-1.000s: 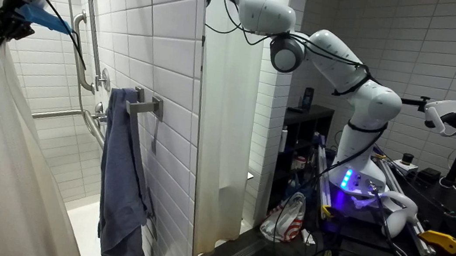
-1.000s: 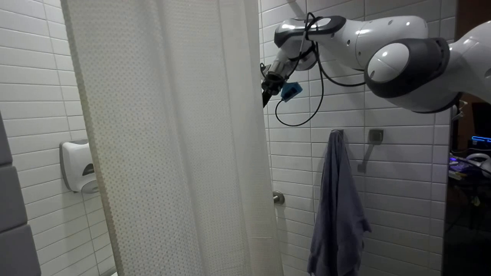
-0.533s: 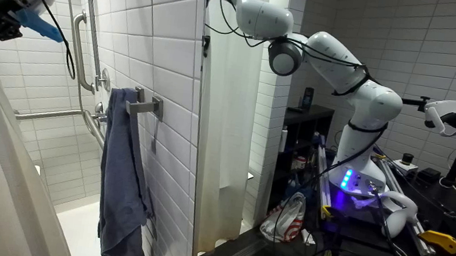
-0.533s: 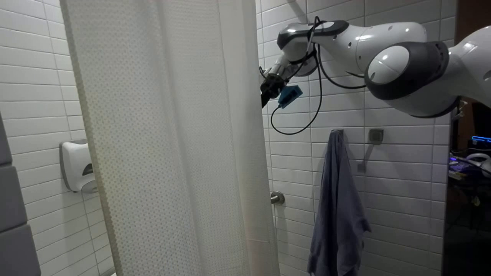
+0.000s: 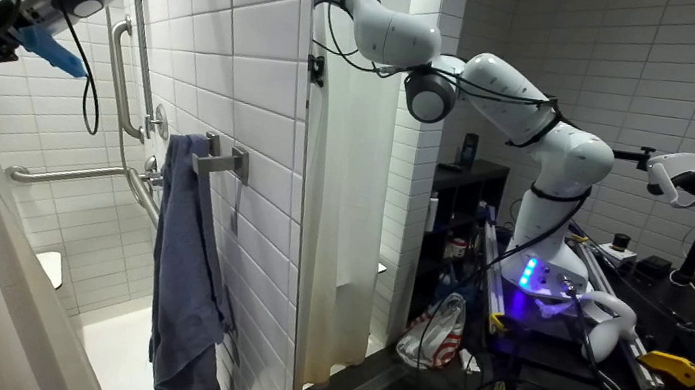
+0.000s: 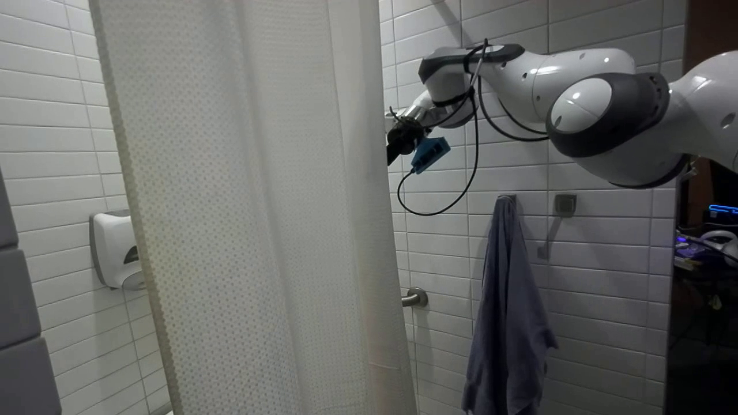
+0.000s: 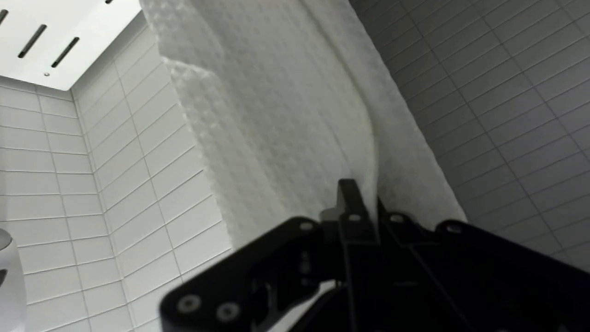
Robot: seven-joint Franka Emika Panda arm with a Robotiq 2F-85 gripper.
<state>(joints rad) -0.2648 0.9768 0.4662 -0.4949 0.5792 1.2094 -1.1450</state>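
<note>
White tiled walls (image 7: 156, 189) stand behind a pale curtain (image 7: 276, 115) in the wrist view. At the bottom is the black gripper (image 7: 367, 203), its two fingers nearly together, pinching a fold of the curtain; their lower parts are lost in darkness. Left of the curtain, a slotted white panel (image 7: 85, 23) is cut off, and a rounded white object (image 7: 11, 286) below shows too little to identify.

In an exterior view, the curtain fills the lower left. The gripper is at its visible top, cropped by the frame, the pinch out of sight. Beside the curtain's slanting edge, part of a flat white piece (image 5: 49, 268) peeks out; farther right hangs a blue-grey towel (image 5: 190, 268).

In an exterior view, the curtain hides the fingertips; only the gripper's black body and a blue housing (image 6: 431, 153) show to its right. A wall dispenser (image 6: 115, 251) left of the curtain and a metal bar (image 6: 414, 297) right of it are partly covered.
</note>
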